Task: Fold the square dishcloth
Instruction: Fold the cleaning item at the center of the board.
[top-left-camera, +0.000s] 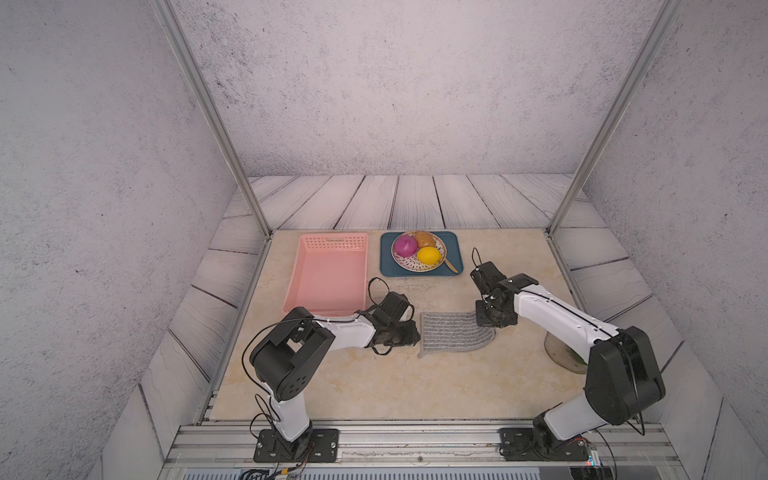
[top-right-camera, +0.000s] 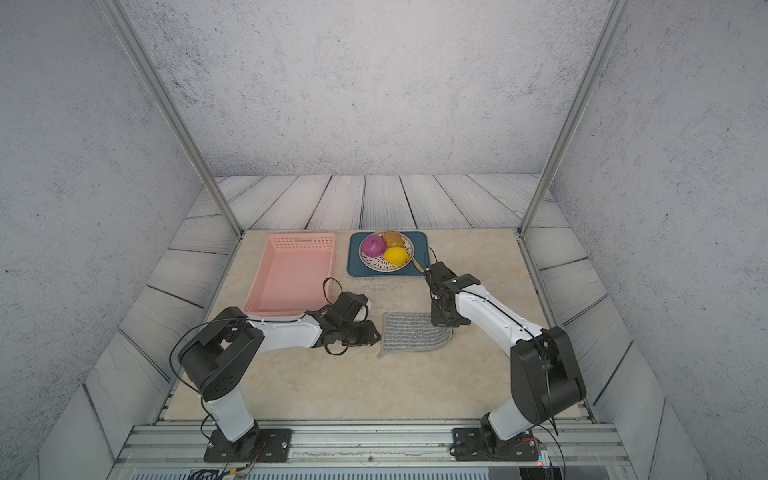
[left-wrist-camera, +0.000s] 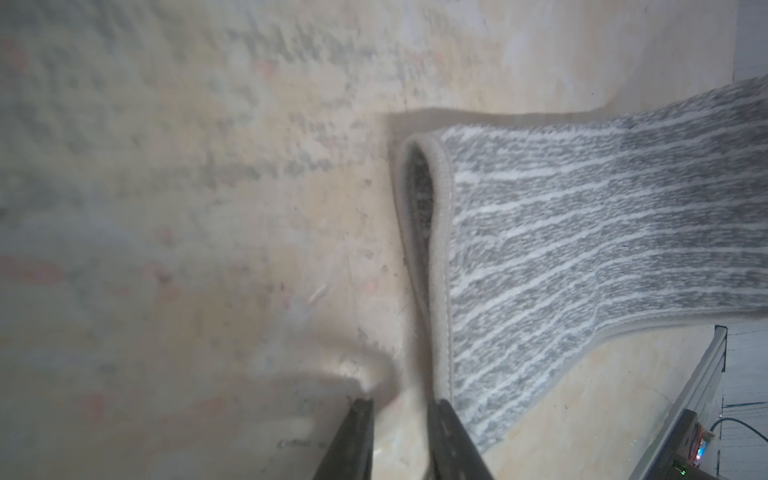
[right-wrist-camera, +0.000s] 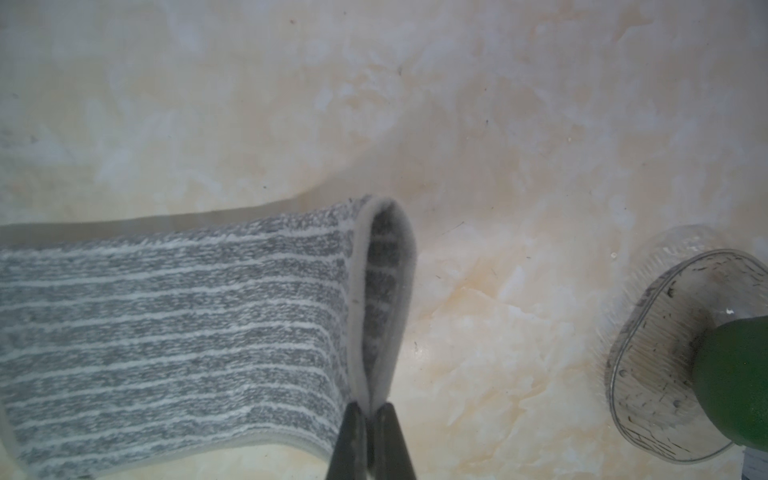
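The square dishcloth (top-left-camera: 455, 332) (top-right-camera: 411, 332), grey with thin whitish stripes, lies doubled over on the beige tabletop between both arms. My right gripper (top-left-camera: 485, 324) (top-right-camera: 444, 323) is shut on its right edge; in the right wrist view both hemmed layers (right-wrist-camera: 166, 324) are pinched between the fingertips of this gripper (right-wrist-camera: 371, 409). My left gripper (top-left-camera: 417, 332) (top-right-camera: 376, 332) is at the cloth's left edge. In the left wrist view the cloth (left-wrist-camera: 582, 249) shows, and the left gripper's (left-wrist-camera: 401, 409) jaws stand apart, with the looped hem running between them against one finger.
A pink basket (top-left-camera: 328, 274) stands at the back left. Beside it a blue tray (top-left-camera: 455, 266) holds a plate (top-left-camera: 401, 259) with a purple onion, a potato and a lemon. A clear glass dish (top-left-camera: 561, 353) (right-wrist-camera: 665, 361) with something green sits by the right arm.
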